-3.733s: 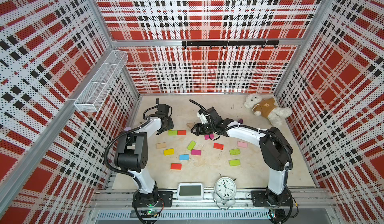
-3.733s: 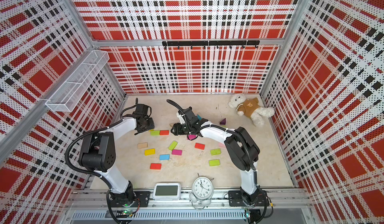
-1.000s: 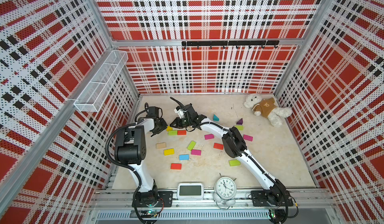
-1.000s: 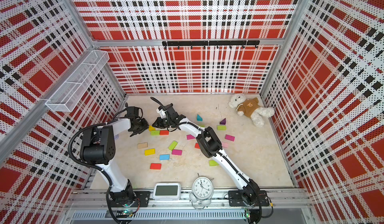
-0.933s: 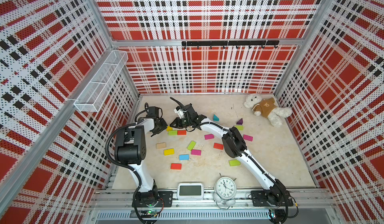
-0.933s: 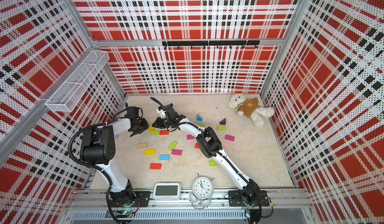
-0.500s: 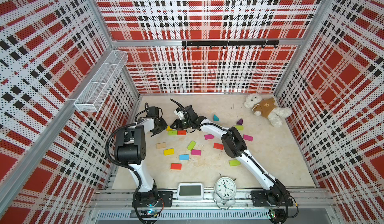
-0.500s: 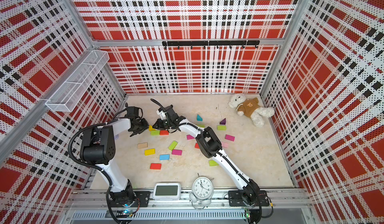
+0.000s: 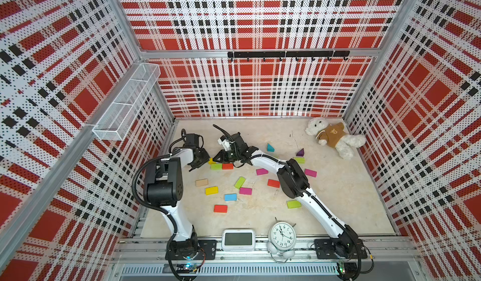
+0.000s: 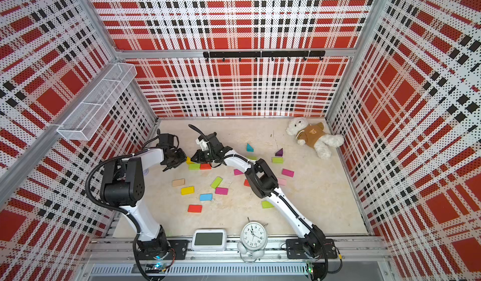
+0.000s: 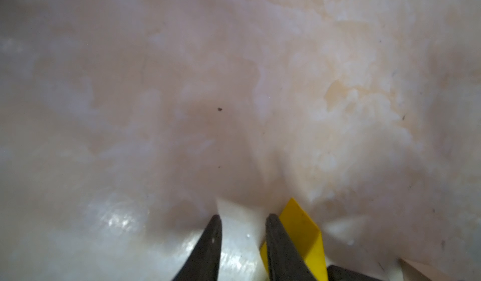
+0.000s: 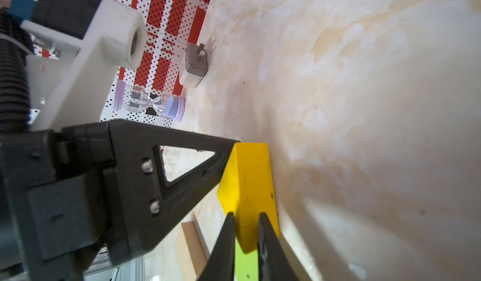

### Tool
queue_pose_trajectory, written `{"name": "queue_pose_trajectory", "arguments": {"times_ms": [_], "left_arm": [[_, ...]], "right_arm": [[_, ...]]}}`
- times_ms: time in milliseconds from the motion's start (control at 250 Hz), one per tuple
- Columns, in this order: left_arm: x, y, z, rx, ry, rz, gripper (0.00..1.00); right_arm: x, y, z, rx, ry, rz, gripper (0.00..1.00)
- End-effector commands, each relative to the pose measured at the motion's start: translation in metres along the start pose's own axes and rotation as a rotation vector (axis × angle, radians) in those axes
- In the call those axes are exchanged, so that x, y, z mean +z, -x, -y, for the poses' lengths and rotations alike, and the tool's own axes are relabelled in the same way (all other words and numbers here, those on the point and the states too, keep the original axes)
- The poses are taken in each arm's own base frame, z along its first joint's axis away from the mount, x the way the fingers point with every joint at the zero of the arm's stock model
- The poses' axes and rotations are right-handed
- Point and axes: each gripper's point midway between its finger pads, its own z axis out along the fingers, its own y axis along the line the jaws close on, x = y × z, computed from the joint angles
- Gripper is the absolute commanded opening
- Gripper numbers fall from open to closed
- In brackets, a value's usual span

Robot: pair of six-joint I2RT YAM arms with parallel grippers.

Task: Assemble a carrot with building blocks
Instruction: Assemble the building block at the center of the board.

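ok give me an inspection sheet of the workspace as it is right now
surface: beige marbled tabletop, a few dark specks
job's things: lime brick and red-orange brick side by side; yellow wedge next to the lime brick; teal wedge, purple wedge and further bricks scattered
clutter: teddy bear, alarm clock, white display unit, hourglass, plug-like cube
grippers: right gripper shut on the yellow wedge; left gripper slightly open, nothing between, touching the wedge from outside
cables: black corrugated hose loops off the left arm; no snag seen
surroundings: red plaid perforated walls, wire basket, hook rail
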Motion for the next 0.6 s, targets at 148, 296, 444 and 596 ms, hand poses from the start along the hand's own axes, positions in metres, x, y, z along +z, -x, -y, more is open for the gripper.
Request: {"name": "queue_pose_trajectory", "arguments": {"times_ms": [148, 296, 444, 596], "left_arm": [[-0.002, 0.003, 0.008, 0.004, -0.020, 0.008, 0.33], [-0.001, 0.003, 0.010, 0.005, -0.023, 0.009, 0.33], [-0.002, 0.004, 0.011, 0.007, -0.026, 0.009, 0.33], [-0.005, 0.007, 0.013, 0.008, -0.031, 0.022, 0.33]], "right_arm": [[-0.014, 0.013, -0.029, -0.046, 0.018, 0.032, 0.17], [-0.017, 0.019, -0.034, -0.057, 0.020, 0.048, 0.17], [-0.023, 0.030, -0.041, -0.063, 0.029, 0.078, 0.18], [-0.036, 0.045, -0.047, -0.070, 0.037, 0.107, 0.21]]}}
